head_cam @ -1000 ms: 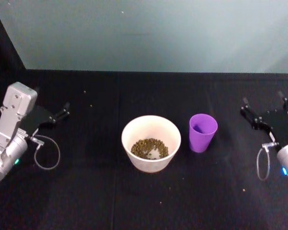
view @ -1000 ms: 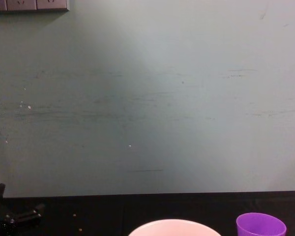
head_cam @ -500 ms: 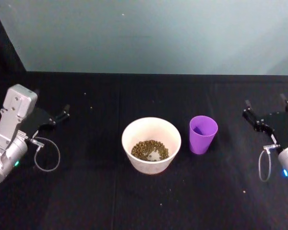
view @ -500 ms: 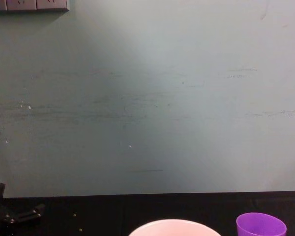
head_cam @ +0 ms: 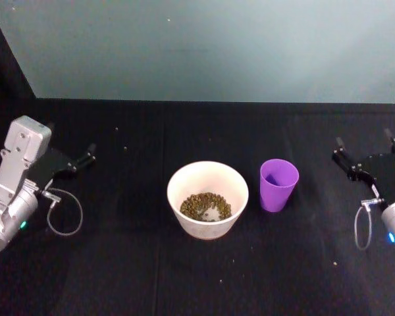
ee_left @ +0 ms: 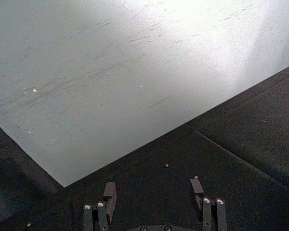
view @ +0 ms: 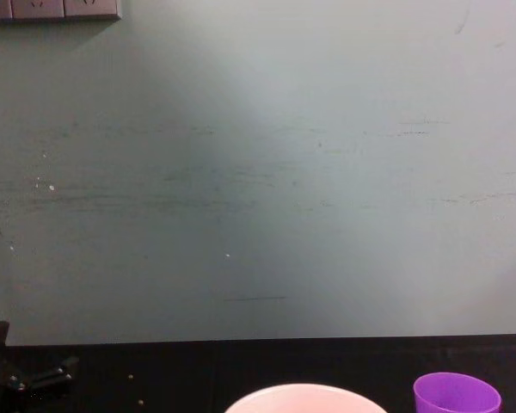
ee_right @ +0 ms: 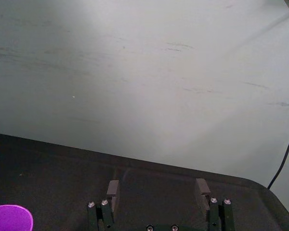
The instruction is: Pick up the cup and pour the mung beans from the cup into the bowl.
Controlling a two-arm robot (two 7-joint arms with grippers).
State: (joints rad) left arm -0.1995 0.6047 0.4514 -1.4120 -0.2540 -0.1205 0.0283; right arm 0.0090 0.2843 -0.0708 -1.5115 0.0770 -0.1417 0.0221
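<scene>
Black tabletop (head_cam: 118, 263), pale grey-green wall (head_cam: 204, 46) at far edge.

Bowl (head_cam: 208, 198) sits ctr of table, upright, pale rim. Mung beans (head_cam: 205, 205) heaped in its bottom, a bare patch of bowl floor showing among them. A few stray beans (head_cam: 222, 282) lie loose on the cloth near and left of the bowl.

Cup (head_cam: 278, 184) stands upright just right of the bowl, small gap between, not touching. Mouth up; inside looks dark, contents can't be told. In chest view only the rims show at the near edge: bowl (view: 304, 397) ctr, cup (view: 457, 393) to the right.

Left gripper (head_cam: 85, 157) far left of table, well apart from the bowl, fingers pointing right and away, low over the cloth. Wrist view: the gripper (ee_left: 154, 190) has fingers spread wide, nothing between, two loose beans on the cloth just beyond.

Right gripper (head_cam: 363, 153) at far right, well apart from the cup, fingers pointing toward the far wall. Wrist view: the gripper (ee_right: 157, 188) is spread wide and empty; cup rim (ee_right: 10, 217) at a corner of that view. Wire loop (head_cam: 362, 227) hangs off the right wrist, sim. loop (head_cam: 64, 210) on the left.
</scene>
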